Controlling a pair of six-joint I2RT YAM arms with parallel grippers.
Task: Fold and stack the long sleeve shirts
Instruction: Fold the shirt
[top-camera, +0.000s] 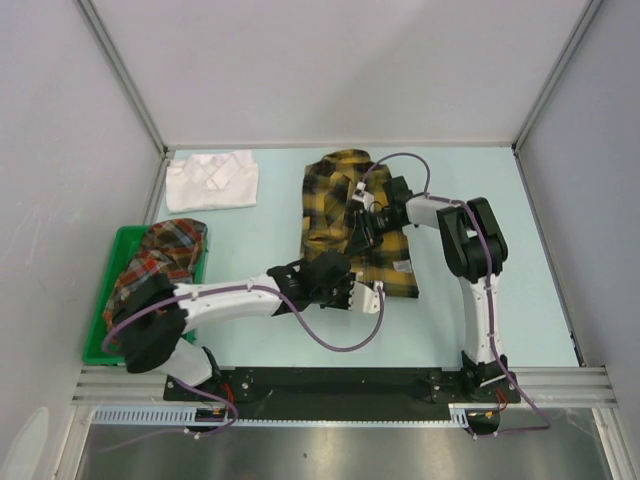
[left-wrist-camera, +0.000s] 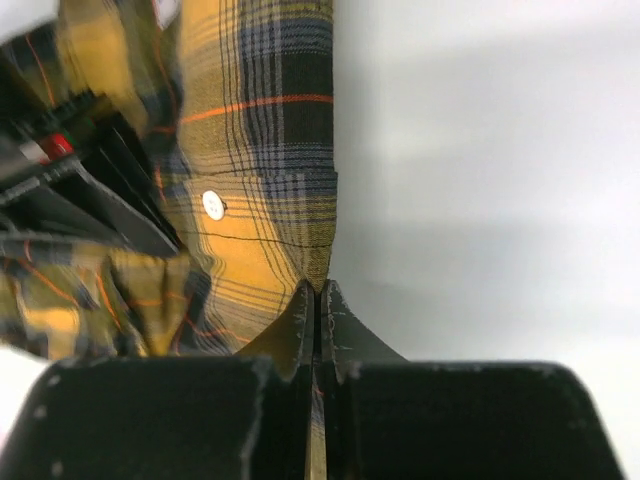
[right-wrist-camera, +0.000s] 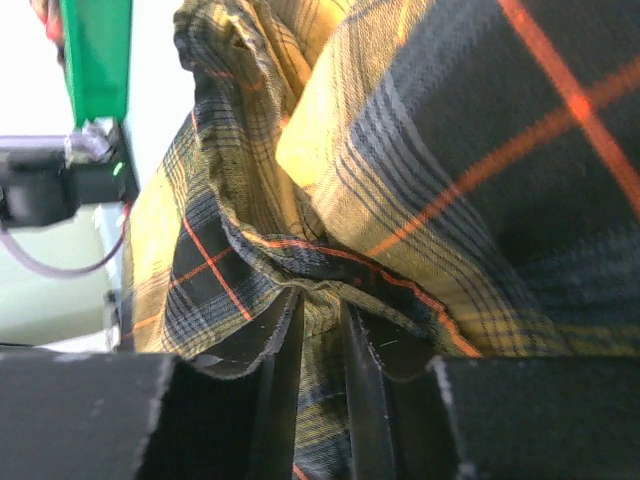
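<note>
The yellow-and-black plaid shirt (top-camera: 335, 195) lies spread in the middle of the table. My left gripper (top-camera: 380, 294) is at its near hem. In the left wrist view the left gripper (left-wrist-camera: 318, 292) is shut on a thin edge of the plaid shirt (left-wrist-camera: 250, 150), close to a white button (left-wrist-camera: 213, 205). My right gripper (top-camera: 360, 232) is down on the shirt's middle. The right wrist view shows the right gripper (right-wrist-camera: 320, 305) shut on a bunched fold of the plaid shirt (right-wrist-camera: 440, 150). A folded white shirt (top-camera: 212, 181) lies at the back left. A red-orange plaid shirt (top-camera: 160, 256) sits crumpled in the green bin (top-camera: 96, 352).
The green bin stands at the left edge of the table, beside the left arm's base. Grey walls enclose the table on the left, back and right. In the right wrist view the green bin (right-wrist-camera: 95, 55) shows past the left arm's wrist (right-wrist-camera: 60, 185).
</note>
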